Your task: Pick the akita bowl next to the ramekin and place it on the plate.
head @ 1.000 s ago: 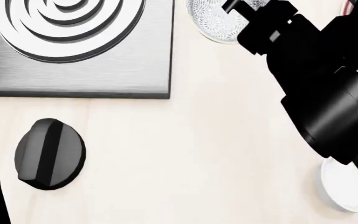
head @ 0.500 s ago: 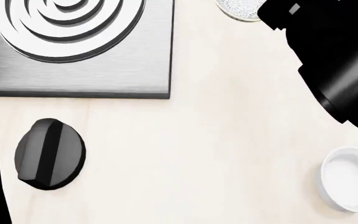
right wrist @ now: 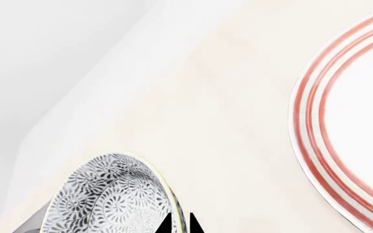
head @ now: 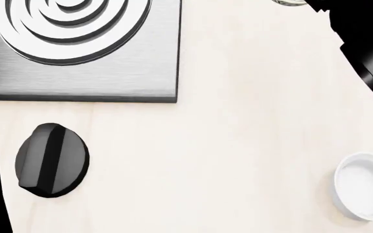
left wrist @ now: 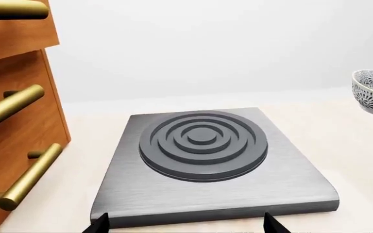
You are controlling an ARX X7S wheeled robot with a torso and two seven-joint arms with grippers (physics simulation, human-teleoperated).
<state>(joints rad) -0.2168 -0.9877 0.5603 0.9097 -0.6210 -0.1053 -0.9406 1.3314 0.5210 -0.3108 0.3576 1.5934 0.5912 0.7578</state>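
Fingers of the right gripper (right wrist: 178, 224) are pinched on the akita bowl (right wrist: 112, 196) rim, bowl lifted off the worktop (head: 238, 145), beside the plate (right wrist: 342, 121). Left gripper's opening: wide open.

This is a kitchen, rendered in simulation. A pale, wood-toned surface (head: 238, 145) carries a brushed-steel cooktop slab (left wrist: 219, 194) with a burner of raised concentric rings (left wrist: 203, 143), and in the head view a round black control knob (head: 52, 159) sits just beside that slab. At one edge stands a wooden drawer unit (left wrist: 11, 141) with long brass bar handles (left wrist: 25, 177), of the sort fitted in kitchen cabinets. Tableware adds to it: a small plain white ramekin (head: 366, 192), a speckled patterned bowl (right wrist: 112, 199) and a white plate (right wrist: 348, 126) with red rim stripes. A plain white wall rises behind the surface.
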